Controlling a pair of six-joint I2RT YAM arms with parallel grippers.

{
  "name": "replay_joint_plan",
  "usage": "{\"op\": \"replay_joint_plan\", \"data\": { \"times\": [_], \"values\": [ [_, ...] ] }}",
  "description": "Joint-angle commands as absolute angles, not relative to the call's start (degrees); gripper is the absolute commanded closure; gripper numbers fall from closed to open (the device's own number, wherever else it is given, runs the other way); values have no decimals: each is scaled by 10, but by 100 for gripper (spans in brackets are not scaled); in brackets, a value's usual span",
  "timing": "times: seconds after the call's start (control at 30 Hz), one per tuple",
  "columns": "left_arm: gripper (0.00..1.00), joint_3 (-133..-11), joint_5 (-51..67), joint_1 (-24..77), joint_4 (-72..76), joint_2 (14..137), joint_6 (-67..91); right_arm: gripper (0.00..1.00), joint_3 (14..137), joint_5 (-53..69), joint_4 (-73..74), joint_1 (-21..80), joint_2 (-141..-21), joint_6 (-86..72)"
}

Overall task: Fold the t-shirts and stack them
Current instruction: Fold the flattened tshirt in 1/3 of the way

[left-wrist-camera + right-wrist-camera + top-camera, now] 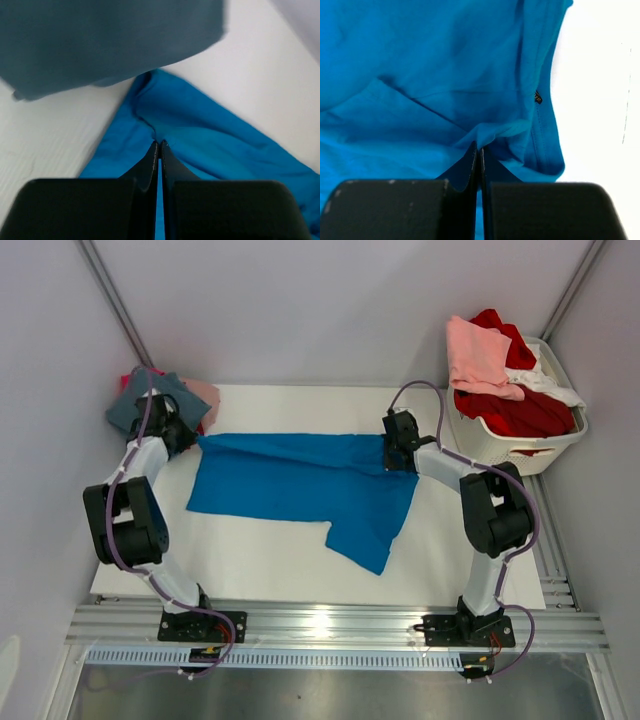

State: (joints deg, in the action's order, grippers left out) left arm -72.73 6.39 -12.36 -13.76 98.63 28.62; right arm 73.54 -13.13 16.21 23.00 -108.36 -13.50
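Note:
A bright blue t-shirt [300,480] lies spread across the middle of the white table, one sleeve trailing toward the front. My left gripper [190,438] is shut on the shirt's left end; in the left wrist view [159,144] cloth is pinched between the closed fingers. My right gripper [393,452] is shut on the shirt's right end, and the right wrist view [479,146] shows a fold of blue cloth [445,75] bunched at the fingertips. A dusty teal tee [150,398] lies on a pink one [205,392] at the back left.
A white slatted laundry basket [500,445] stands at the back right, holding red [515,410], pale pink [477,355] and white [550,385] tees. The teal tee hangs over the top of the left wrist view [100,40]. Walls close in on both sides.

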Motion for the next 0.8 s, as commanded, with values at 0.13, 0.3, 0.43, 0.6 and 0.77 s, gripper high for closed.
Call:
{"op": "replay_joint_plan", "data": {
  "times": [0.13, 0.3, 0.43, 0.6, 0.77],
  "values": [
    [99, -659, 4, -154, -136, 958, 318, 100, 766, -141, 186, 223, -1121, -150],
    [99, -630, 17, -151, -123, 933, 332, 100, 780, -152, 218, 221, -1151, -162],
    [99, -604, 16, -147, -122, 910, 349, 100, 787, -161, 235, 214, -1163, -176],
    [77, -587, 9, -147, -142, 894, 365, 70, 790, -163, 236, 214, -1152, -183],
    [34, -587, 3, -146, -163, 863, 380, 44, 783, -164, 218, 220, -1119, -178]
  ]
}}
